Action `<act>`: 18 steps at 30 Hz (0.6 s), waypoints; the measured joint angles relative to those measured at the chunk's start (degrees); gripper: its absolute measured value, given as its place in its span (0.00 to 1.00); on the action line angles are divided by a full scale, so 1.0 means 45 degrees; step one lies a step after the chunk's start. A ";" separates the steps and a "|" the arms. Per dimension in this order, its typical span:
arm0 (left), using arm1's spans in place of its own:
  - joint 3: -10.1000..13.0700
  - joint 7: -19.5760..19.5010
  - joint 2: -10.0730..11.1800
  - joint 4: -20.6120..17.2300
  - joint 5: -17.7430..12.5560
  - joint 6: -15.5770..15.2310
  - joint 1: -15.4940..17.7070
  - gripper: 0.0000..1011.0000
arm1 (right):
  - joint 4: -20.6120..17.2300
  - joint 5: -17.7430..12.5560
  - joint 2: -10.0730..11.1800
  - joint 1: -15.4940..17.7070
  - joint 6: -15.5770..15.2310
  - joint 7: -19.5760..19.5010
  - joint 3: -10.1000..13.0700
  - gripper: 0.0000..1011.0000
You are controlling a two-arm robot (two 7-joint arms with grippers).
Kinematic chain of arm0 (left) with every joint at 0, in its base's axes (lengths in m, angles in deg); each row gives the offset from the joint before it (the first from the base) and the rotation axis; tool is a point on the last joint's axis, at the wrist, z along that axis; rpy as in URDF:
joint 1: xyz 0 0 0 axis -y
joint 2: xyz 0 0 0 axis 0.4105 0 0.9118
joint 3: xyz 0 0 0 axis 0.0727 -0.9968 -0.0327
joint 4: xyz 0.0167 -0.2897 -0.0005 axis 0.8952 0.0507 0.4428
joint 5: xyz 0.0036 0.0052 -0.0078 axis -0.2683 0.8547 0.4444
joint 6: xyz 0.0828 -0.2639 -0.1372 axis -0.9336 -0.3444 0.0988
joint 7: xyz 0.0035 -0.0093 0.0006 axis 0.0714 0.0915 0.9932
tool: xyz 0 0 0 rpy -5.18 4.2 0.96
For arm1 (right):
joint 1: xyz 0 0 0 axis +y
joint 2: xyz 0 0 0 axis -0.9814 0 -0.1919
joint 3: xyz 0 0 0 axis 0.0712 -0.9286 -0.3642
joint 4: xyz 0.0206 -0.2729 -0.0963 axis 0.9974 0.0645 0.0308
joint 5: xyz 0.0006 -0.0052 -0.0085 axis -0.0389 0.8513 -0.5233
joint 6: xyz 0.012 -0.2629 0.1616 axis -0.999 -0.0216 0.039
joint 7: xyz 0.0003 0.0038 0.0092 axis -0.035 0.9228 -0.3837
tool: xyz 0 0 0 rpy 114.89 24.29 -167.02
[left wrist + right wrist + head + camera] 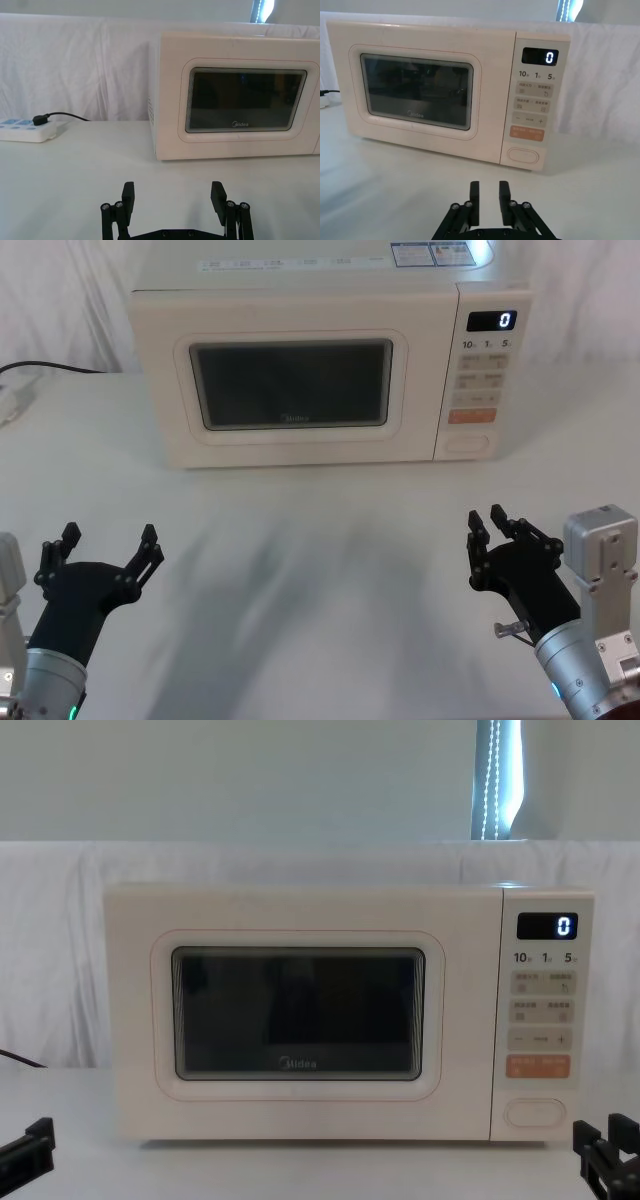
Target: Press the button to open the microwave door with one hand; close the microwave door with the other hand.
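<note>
Head view is showing the whole setup, so going left to right. A black power cord [45,367] is trailing along the far left edge of the white table [320,570], and in the left wrist view it's plugging into a white power strip [27,130] lying on the table well left of the oven.

The left gripper [105,543] is hovering low over the near left part of the table, well short of the microwave, with its jaws spread wide and holding nothing. The left wrist view is looking straight past it at the door.

The cream microwave [300,285] is sitting at the back middle of the table. The microwave door [290,455] is taking up most of the front, lying flush with the body, so it's closed, with its dark glass window and the little Midea logo [293,420] at its bottom edge. Right of the door is the control panel [483,375], with the display [491,320] reading 0 at the top, beige keys below, then the orange key [471,416], and the big oval button [467,441] right at the bottom.

The right gripper [495,532] is hanging over the near right of the table, roughly in line with the panel but well apart from it, touching nothing. Its jaws are drawn close together with a narrow gap showing in the right wrist view, gripping nothing.
</note>
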 joint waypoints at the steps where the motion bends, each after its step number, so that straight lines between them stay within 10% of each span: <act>1: 0.0000 -0.0001 -0.0001 0.0000 0.0000 0.0000 0.0000 0.99 | 0.0001 0.0000 0.0000 0.0000 0.0000 0.0000 0.0000 0.24; 10: 0.0000 0.0000 -0.0001 0.0001 0.0000 0.0000 0.0000 0.99 | 0.0001 0.0000 0.0000 0.0000 0.0000 0.0000 0.0000 0.00; 18: 0.0000 0.0000 -0.0001 0.0000 0.0000 0.0000 0.0000 0.99 | 0.0000 0.0000 -0.0001 0.0000 0.0000 0.0000 0.0000 0.00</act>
